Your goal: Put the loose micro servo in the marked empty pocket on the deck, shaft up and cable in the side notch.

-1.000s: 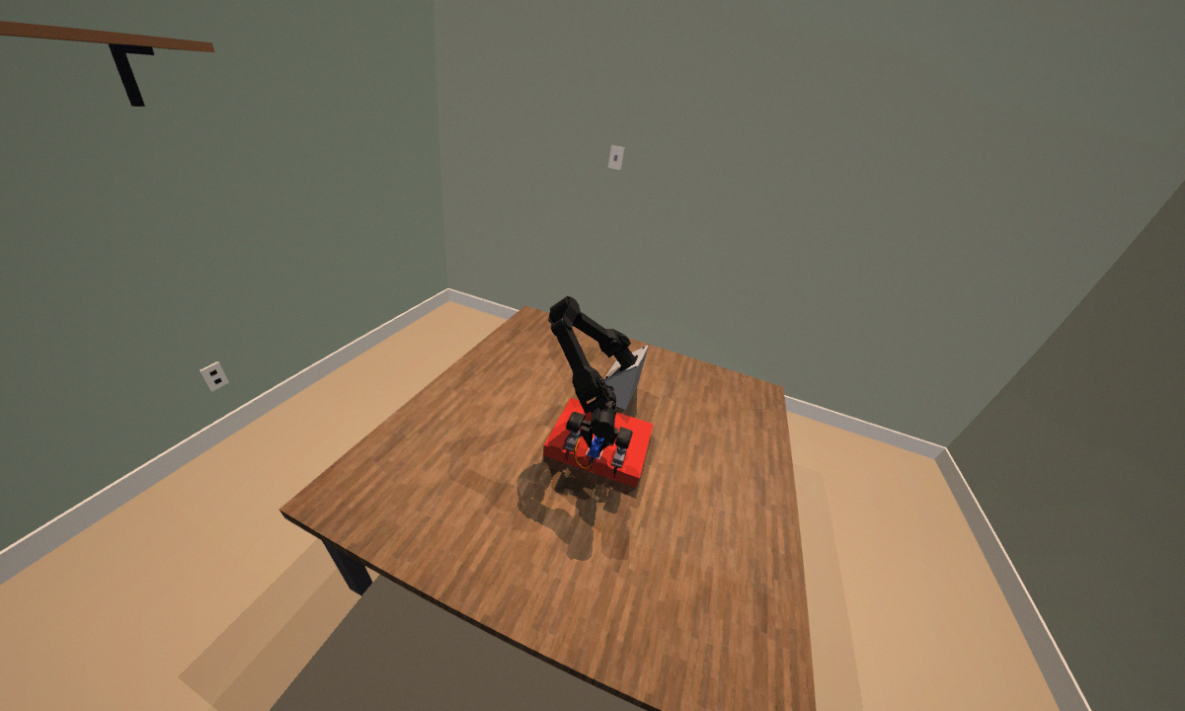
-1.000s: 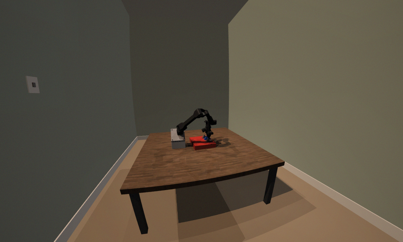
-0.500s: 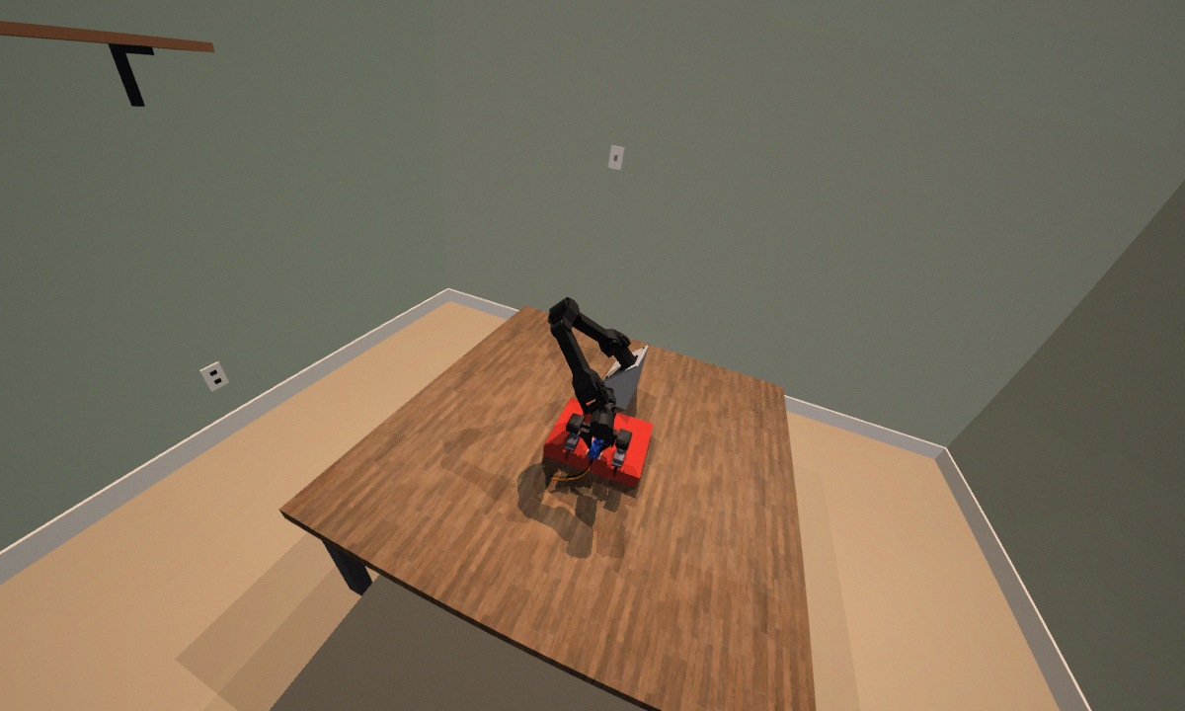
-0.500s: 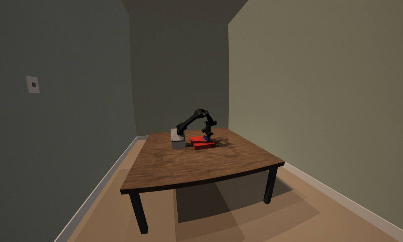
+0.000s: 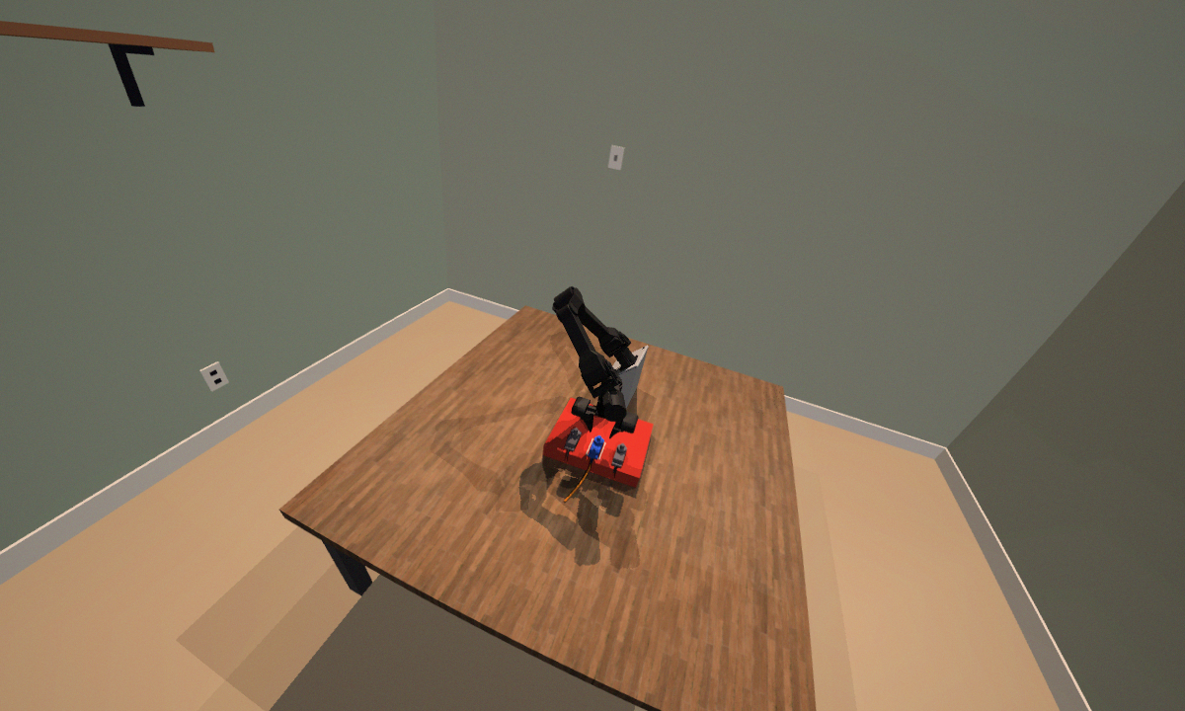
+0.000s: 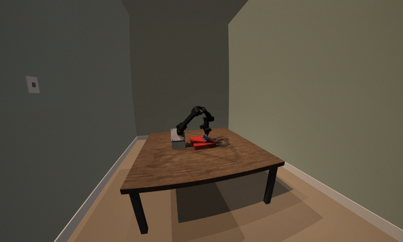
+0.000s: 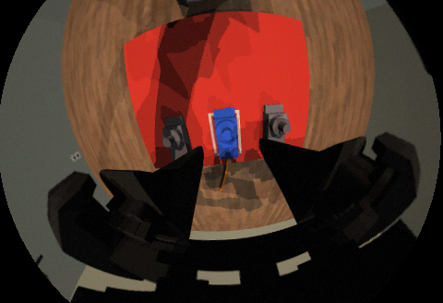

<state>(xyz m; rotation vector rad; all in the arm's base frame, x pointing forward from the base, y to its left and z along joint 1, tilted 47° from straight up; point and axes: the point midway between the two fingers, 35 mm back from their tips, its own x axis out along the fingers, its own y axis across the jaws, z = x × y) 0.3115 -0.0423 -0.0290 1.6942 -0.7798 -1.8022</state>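
The blue micro servo [image 5: 595, 447] [image 6: 207, 138] [image 7: 226, 132] stands inside the white outline [image 7: 212, 132] of the pocket on the red deck [image 5: 636, 435] [image 6: 204, 146] [image 7: 272, 63]. Its round shaft side faces up. It looks roughly aligned with the outline; whether both ears lie flat cannot be told. Its orange cable [image 5: 576, 486] [image 7: 225, 174] leaves the end at the deck's front edge and hangs out over it; the notch itself is hidden. My gripper [image 7: 231, 146] [image 6: 207, 135] is open and empty above the servo, with one finger on each side, apart from it.
Two grey servos [image 7: 175, 138] [image 7: 275, 123] stand on the deck, one on each side of the blue one, close to my fingers in the wrist view. The arm's grey base [image 6: 178, 144] stands behind the deck on the wooden table [image 5: 711, 530] [image 6: 227, 165].
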